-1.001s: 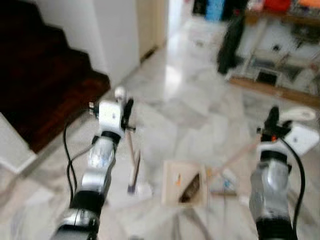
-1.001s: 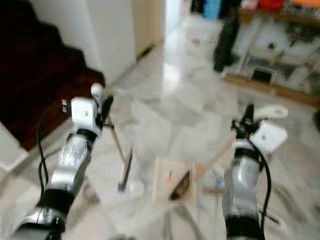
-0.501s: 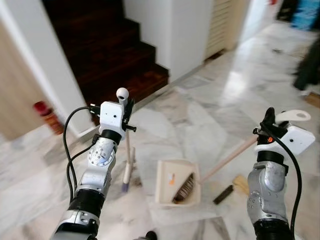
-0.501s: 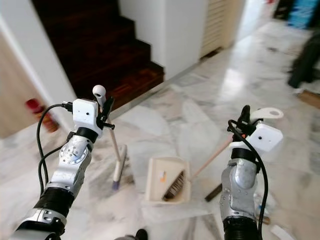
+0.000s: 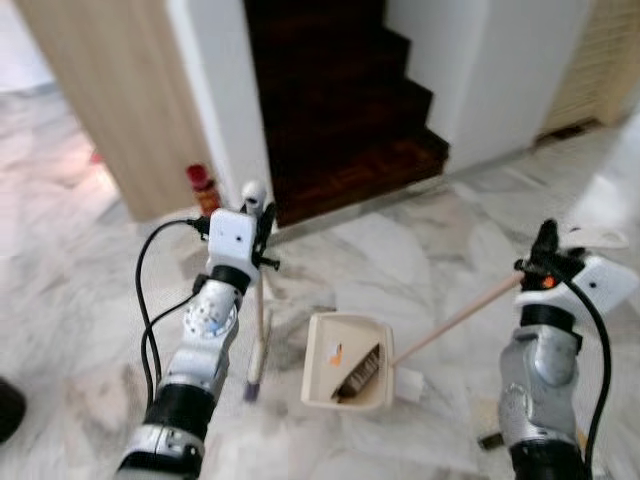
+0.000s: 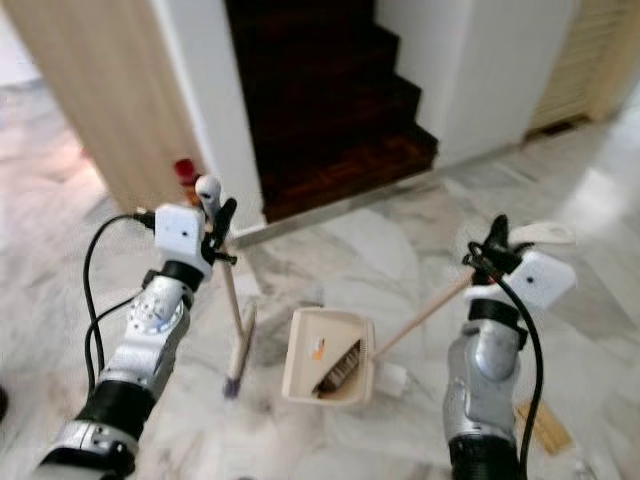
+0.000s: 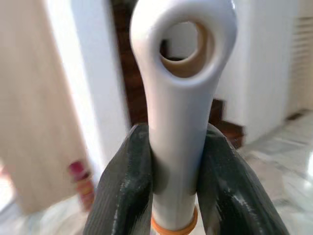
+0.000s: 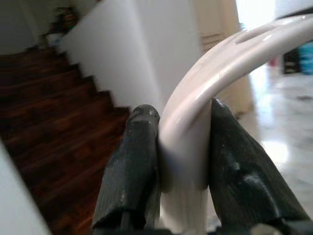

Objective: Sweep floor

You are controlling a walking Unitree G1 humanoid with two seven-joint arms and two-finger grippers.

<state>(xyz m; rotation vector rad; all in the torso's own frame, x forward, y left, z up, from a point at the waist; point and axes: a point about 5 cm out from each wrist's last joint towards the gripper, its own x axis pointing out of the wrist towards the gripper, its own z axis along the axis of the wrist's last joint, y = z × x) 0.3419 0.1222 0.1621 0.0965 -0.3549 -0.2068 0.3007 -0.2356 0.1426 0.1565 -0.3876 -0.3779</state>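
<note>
My left gripper (image 5: 262, 216) is shut on the white top of a broom handle (image 7: 178, 112), whose hanging hole shows above the fingers (image 7: 124, 186). The broom's stick (image 5: 260, 320) runs down to its head (image 5: 253, 372) on the marble floor. My right gripper (image 5: 545, 252) is shut on the curved white grip (image 8: 195, 117) of a long wooden handle (image 5: 455, 318). That handle slopes down to a cream dustpan (image 5: 330, 385) on the floor between my arms, with dark debris (image 5: 362, 368) inside.
Dark wooden stairs (image 5: 340, 110) rise straight ahead between white walls (image 5: 215, 100). A wooden panel (image 5: 110, 90) stands at the left, with a red bottle (image 5: 202, 185) at its foot. A dark object (image 5: 8, 408) lies at the lower left edge.
The view has swung left, so the stairs now stand ahead and the shelves at the right are gone. Both grippers keep their holds on broom and dustpan handle.
</note>
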